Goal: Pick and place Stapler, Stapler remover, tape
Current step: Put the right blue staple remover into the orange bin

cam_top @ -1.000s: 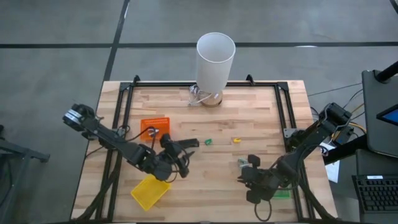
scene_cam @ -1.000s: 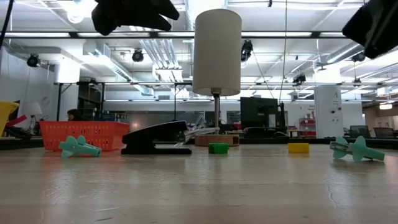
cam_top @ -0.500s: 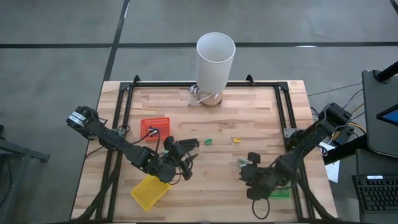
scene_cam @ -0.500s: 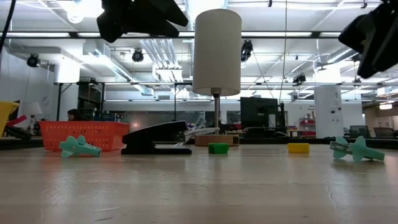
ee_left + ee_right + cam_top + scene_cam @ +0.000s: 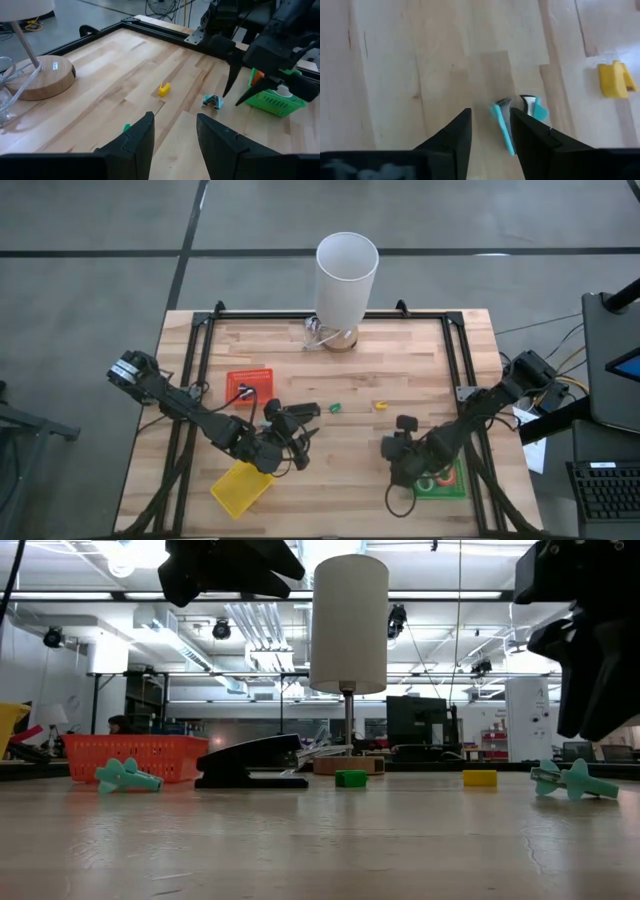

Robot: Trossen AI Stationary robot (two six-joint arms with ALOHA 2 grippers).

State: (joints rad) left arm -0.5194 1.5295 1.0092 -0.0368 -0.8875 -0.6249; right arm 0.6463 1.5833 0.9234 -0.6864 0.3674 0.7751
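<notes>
Because its fingers stood apart and empty over the teal staple remover (image 5: pixel 517 117) beside the green tray (image 5: pixel 447 485), the right gripper (image 5: pixel 397 442) seemed poised to grasp, while the left gripper (image 5: pixel 290 432), spread and unladen, hovered by the stapler (image 5: pixel 300 411) mid-table.

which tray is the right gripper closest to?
The green tray, at the table's right front beside the right gripper. The orange tray and yellow tray are on the left side.

One camera looks straight down on the whole pale wooden slatted table (image 5: pixel 330 370). Another sits at tabletop level, facing across it into the room. Each wrist camera looks close past its own fingers. All four show the small yellow block (image 5: pixel 381 405) (image 5: pixel 480 778) (image 5: pixel 164 89) (image 5: pixel 615 79).
</notes>
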